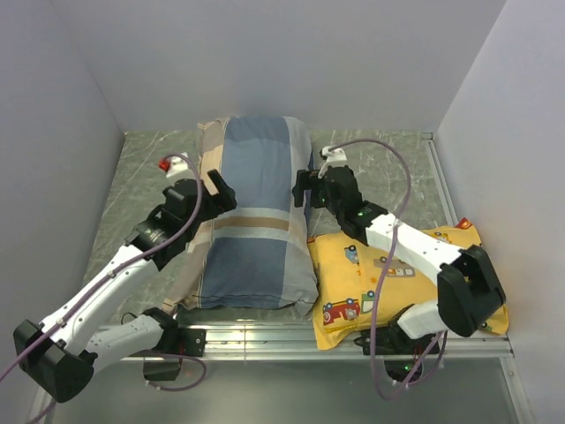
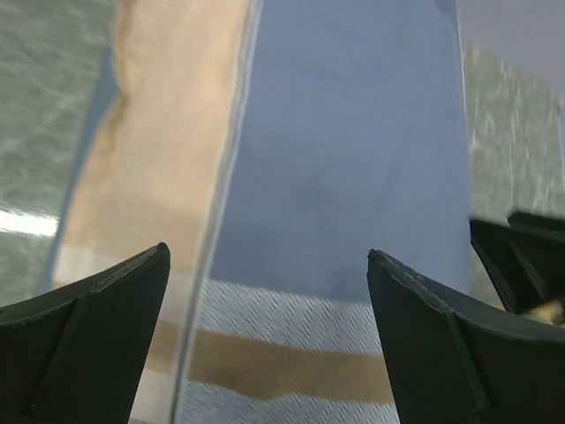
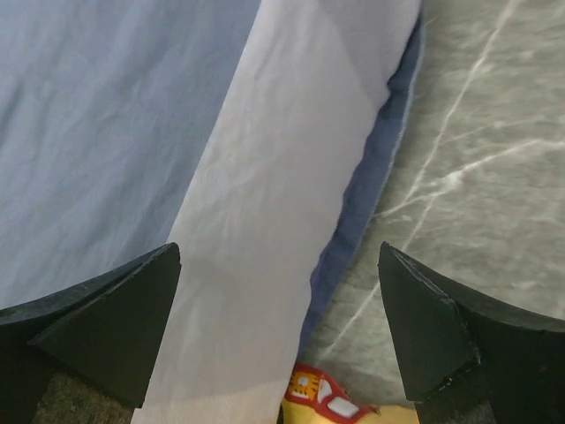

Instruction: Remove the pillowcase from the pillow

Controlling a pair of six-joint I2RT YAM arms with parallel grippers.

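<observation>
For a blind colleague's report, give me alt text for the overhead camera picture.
A plump, filled blue-grey striped pillowcase lies lengthwise on a table, with the open left claw and open right claw at its sides. A yellow cartoon-vehicle pillow lies beside it under the right arm.

1. Right gripper [image 3: 278, 256] is hanging with fingers spread wide over the pillowcase [image 3: 132, 115].
2. Table [image 3: 494, 132] is showing ahead of one finger, beside the cloth's edge.
3. Yellow pillow [image 3: 322, 402] corner is peeking out between the fingers.
</observation>
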